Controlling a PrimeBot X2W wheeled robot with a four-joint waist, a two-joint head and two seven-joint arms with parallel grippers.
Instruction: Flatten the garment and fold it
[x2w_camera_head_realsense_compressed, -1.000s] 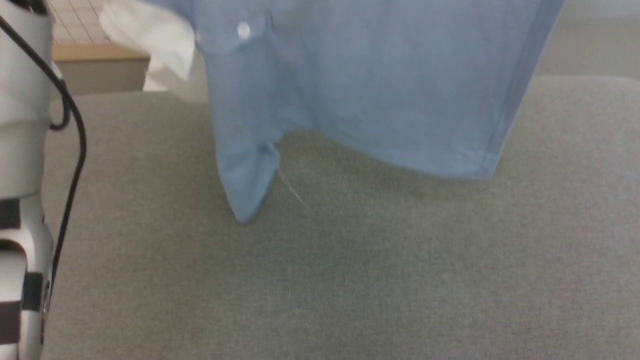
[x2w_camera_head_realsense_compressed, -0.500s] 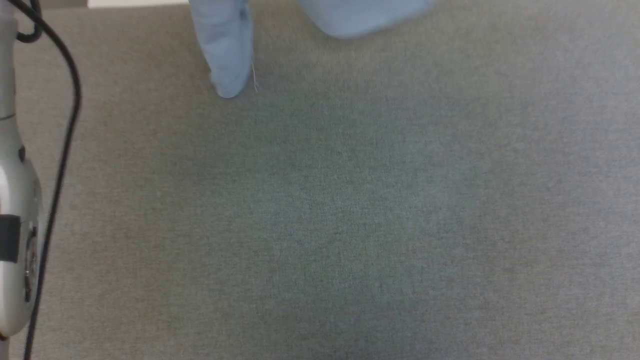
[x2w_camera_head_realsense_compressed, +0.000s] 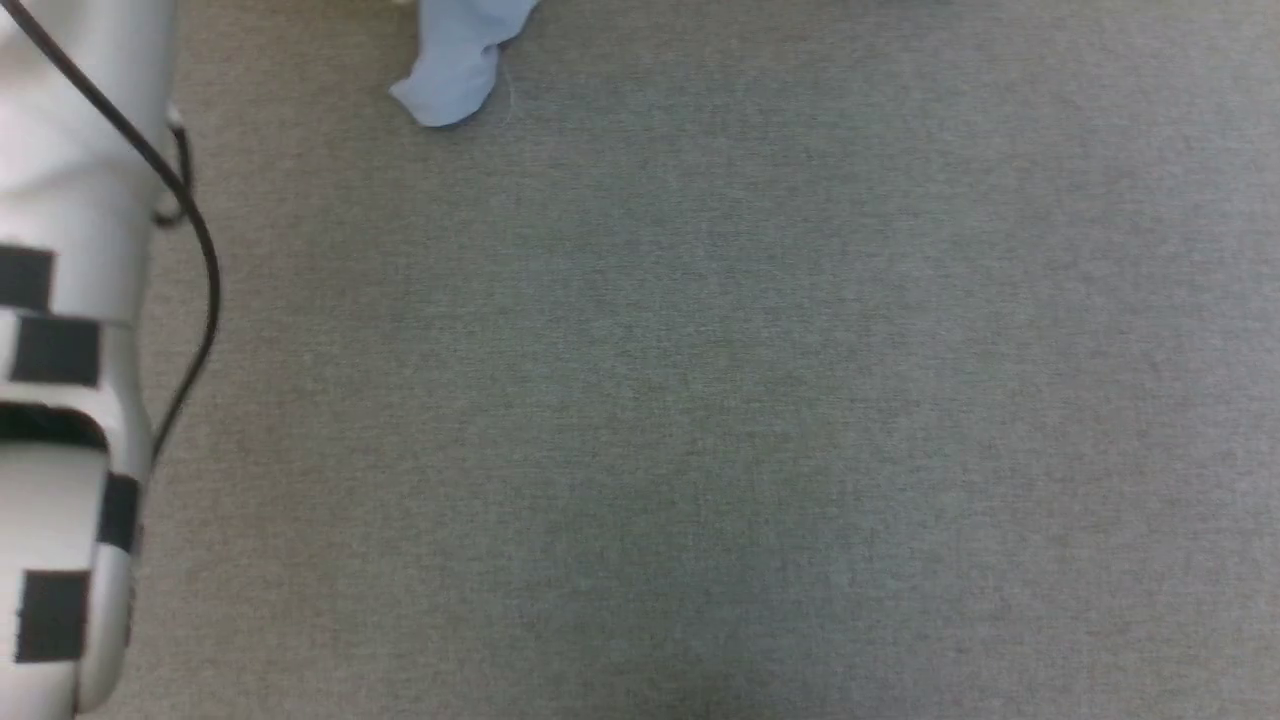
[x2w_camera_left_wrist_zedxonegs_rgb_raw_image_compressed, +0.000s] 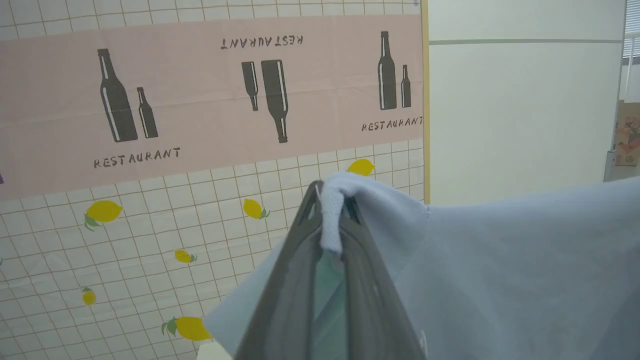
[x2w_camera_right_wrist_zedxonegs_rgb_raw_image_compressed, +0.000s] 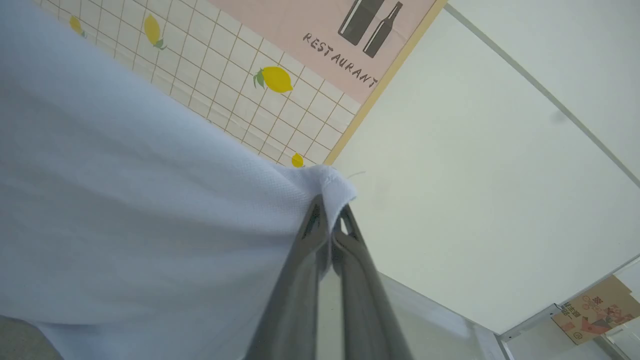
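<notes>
The garment, light blue cloth, hangs in the air between both grippers. In the left wrist view my left gripper (x2w_camera_left_wrist_zedxonegs_rgb_raw_image_compressed: 332, 197) is shut on a bunched edge of the garment (x2w_camera_left_wrist_zedxonegs_rgb_raw_image_compressed: 500, 270), which spreads away to the right. In the right wrist view my right gripper (x2w_camera_right_wrist_zedxonegs_rgb_raw_image_compressed: 330, 210) is shut on a corner of the garment (x2w_camera_right_wrist_zedxonegs_rgb_raw_image_compressed: 125, 215), which stretches off to the left. In the head view only a low tip of the garment (x2w_camera_head_realsense_compressed: 450, 75) touches the grey surface at the top edge.
A grey fabric-covered table (x2w_camera_head_realsense_compressed: 700, 400) spreads below. My pale left arm (x2w_camera_head_realsense_compressed: 70, 350) with a black cable stands at the left edge. Behind is a wall with lemon tiles and a pink poster (x2w_camera_left_wrist_zedxonegs_rgb_raw_image_compressed: 210, 95) marked with bottles.
The head view has swung downward, so most of the garment has left its top edge. The hanging tip now rests bent on the grey surface.
</notes>
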